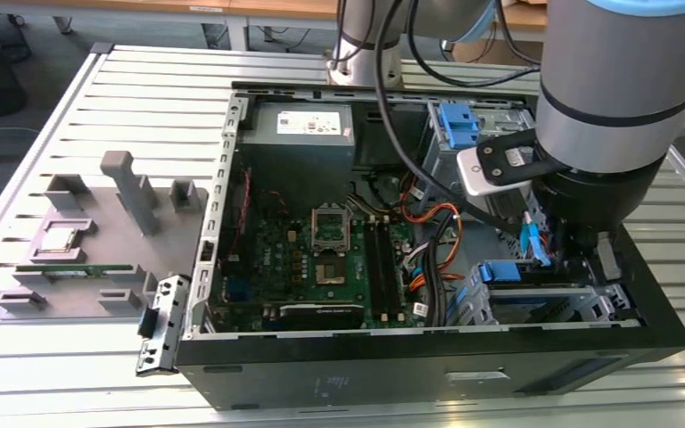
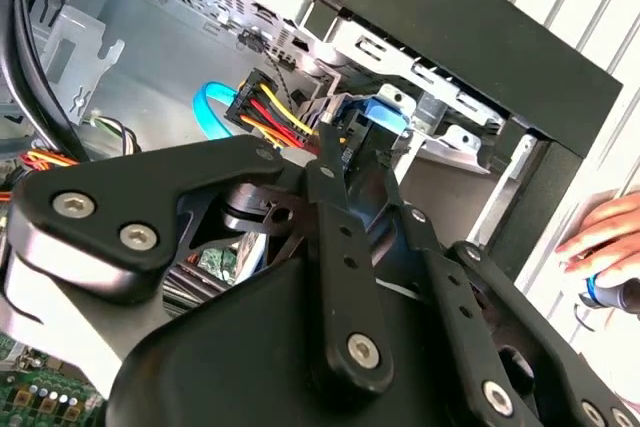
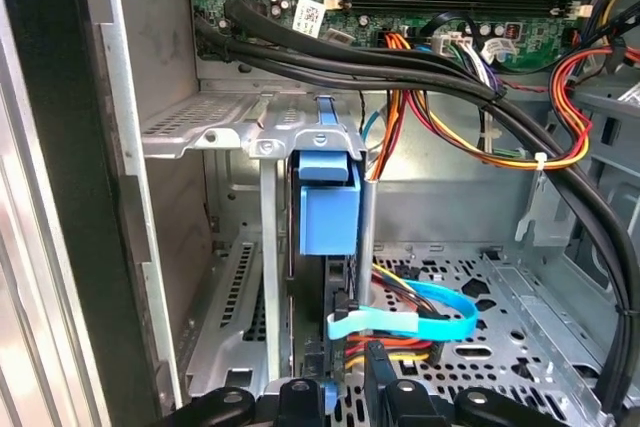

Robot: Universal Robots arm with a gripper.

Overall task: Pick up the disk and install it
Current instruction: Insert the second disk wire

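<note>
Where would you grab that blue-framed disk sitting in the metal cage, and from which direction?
Probably by the blue carrier end of the disk, the part that stands proud of the metal cage. The cage walls flank its flat faces, so only that end looks free. Come straight in from the case's open side, in line with the slot.

— Where is your arm?

— My arm (image 1: pixel 610 98) reaches down into the open computer case (image 1: pixel 438 357) on the slatted bench (image 1: pixel 140 80), by the drive cage (image 1: pixel 545 299) on the exterior view's right.

— And beside the case?

— A grey fixture (image 1: pixel 104 232) lies on the exterior view's left, holding a small silver chip (image 1: pixel 60 239).
</note>
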